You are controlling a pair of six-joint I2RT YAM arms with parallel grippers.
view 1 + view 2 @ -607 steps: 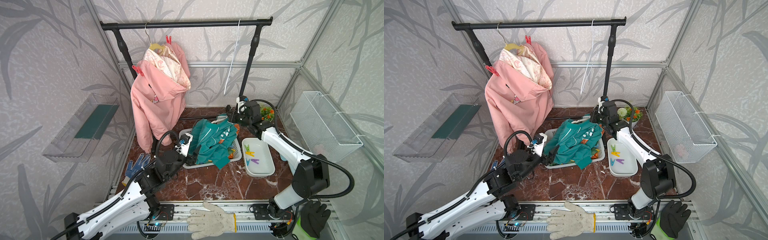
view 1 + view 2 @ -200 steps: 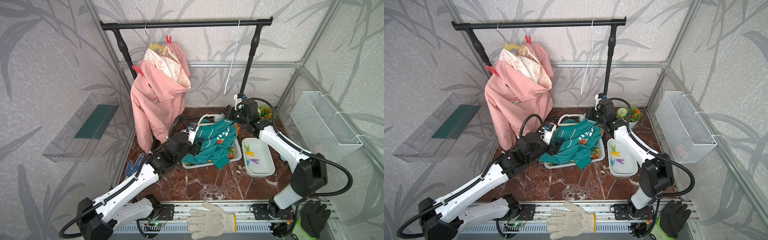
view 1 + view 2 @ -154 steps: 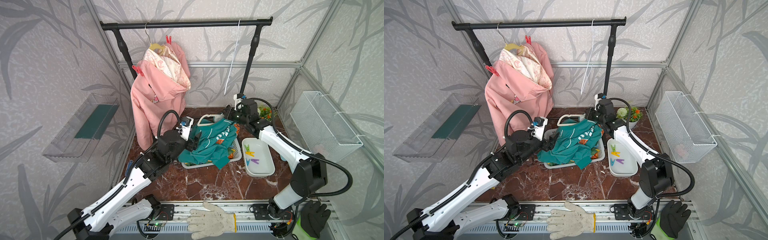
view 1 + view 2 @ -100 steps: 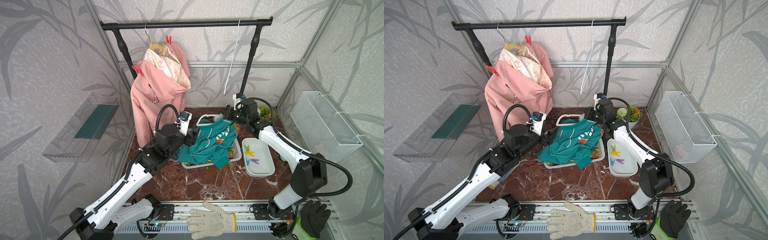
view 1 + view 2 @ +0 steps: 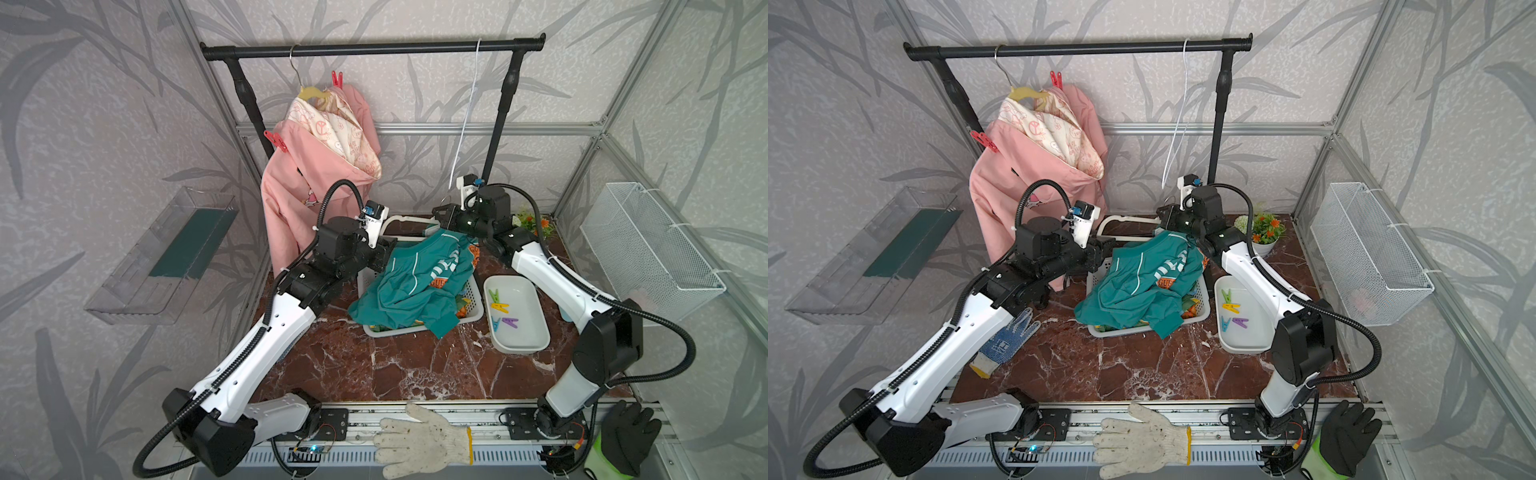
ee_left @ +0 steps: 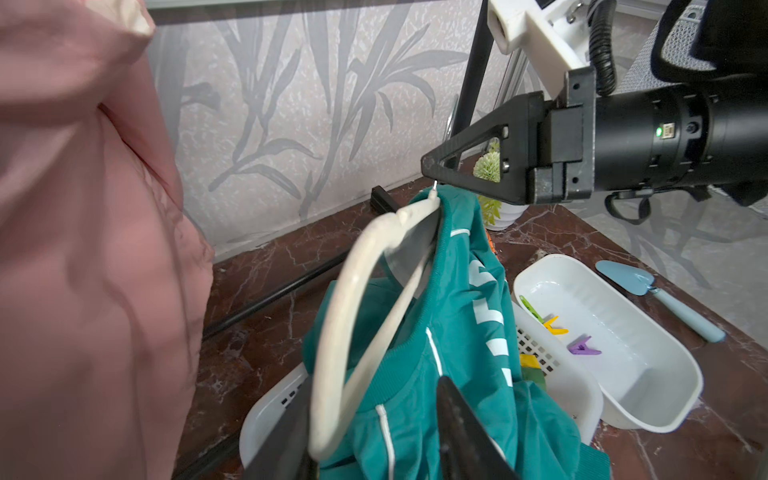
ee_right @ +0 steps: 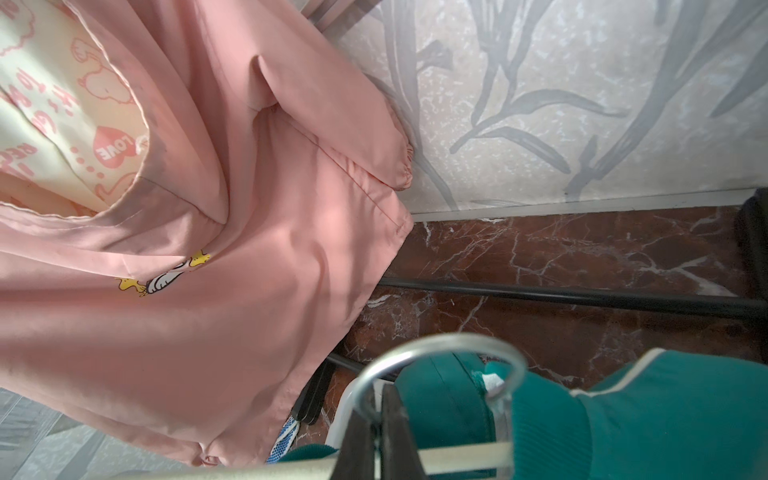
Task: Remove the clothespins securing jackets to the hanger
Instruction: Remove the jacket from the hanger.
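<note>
1. We see 2 red clothespins (image 5: 336, 79) on pink jacket (image 5: 316, 174), hung on rail (image 5: 374, 46).
2. 4 more pegs (image 5: 500, 306) in white tray (image 5: 525, 343).
3. Teal jacket (image 5: 415, 282) over basket (image 5: 473, 300), w/ white hanger (image 6: 345, 299).
4. R pincer (image 7: 376, 399) clamped on hanger's hook; L pincer (image 6: 374, 382) apart, straddling hanger end.

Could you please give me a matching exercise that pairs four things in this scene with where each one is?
Things:
1. pink jacket
2. teal jacket
3. purple clothespin
4. thick white hanger

Places:
A. in the white tray
B. held at its hook by the right gripper
C. hanging from the black rail
D. draped over the white basket

Pairs: 1-C, 2-D, 3-A, 4-B.
</note>
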